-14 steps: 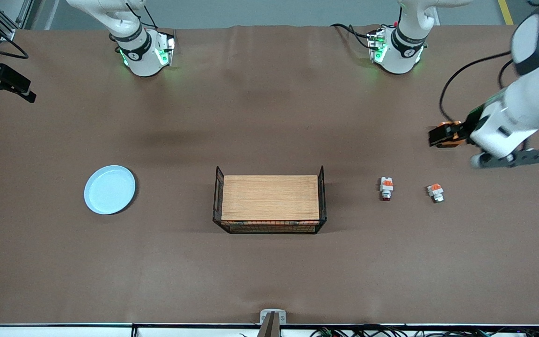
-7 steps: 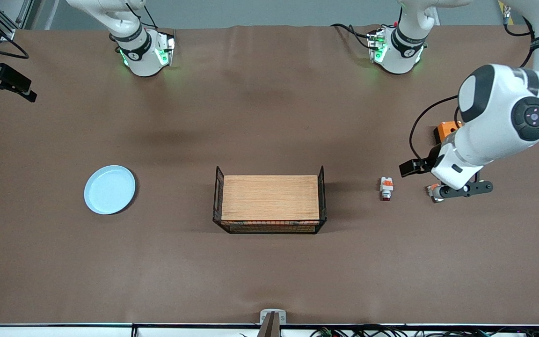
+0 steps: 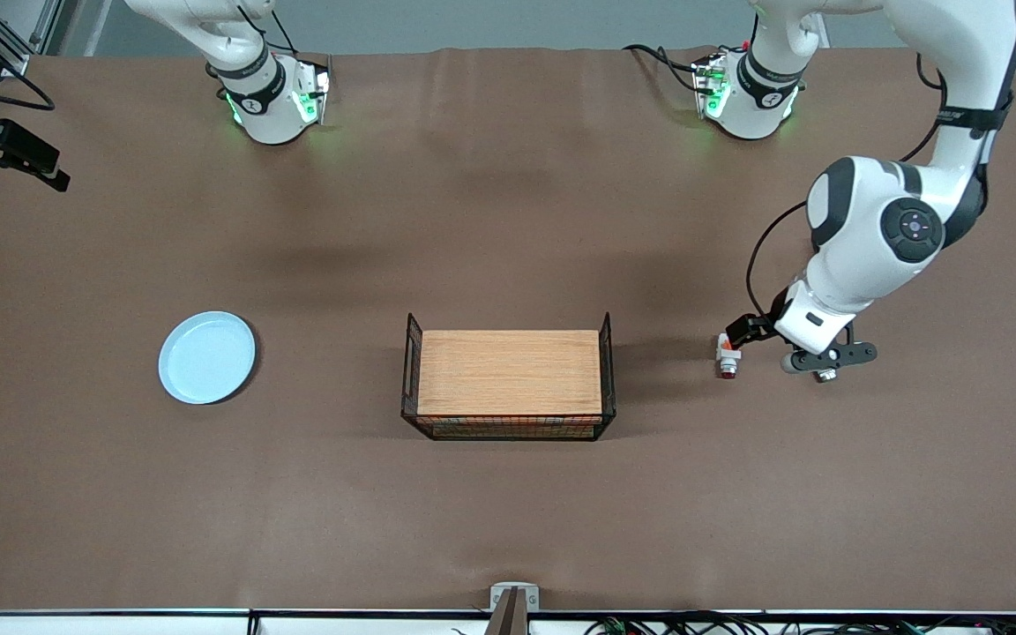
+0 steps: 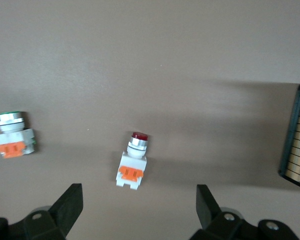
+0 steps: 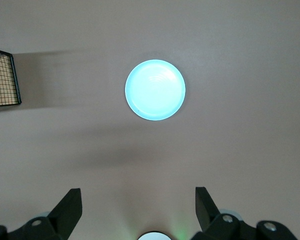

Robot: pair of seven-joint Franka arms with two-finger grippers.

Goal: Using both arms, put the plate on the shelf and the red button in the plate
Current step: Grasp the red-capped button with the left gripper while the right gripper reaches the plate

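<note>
The left claw [image 4: 135,212], fingers apart, is held over the small white-and-orange red button [image 4: 132,161]. The right claw [image 5: 135,212], fingers apart, is held high over the round pale-blue plate [image 5: 155,90] near the bench's right-arm end.

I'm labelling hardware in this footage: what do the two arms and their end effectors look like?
Both arms are glossy white with black joint bands. Green lights glow at the right arm's base and the left arm's base. A black cable loops along the left arm. Each end effector has two dark, wedge-shaped fingers.
</note>
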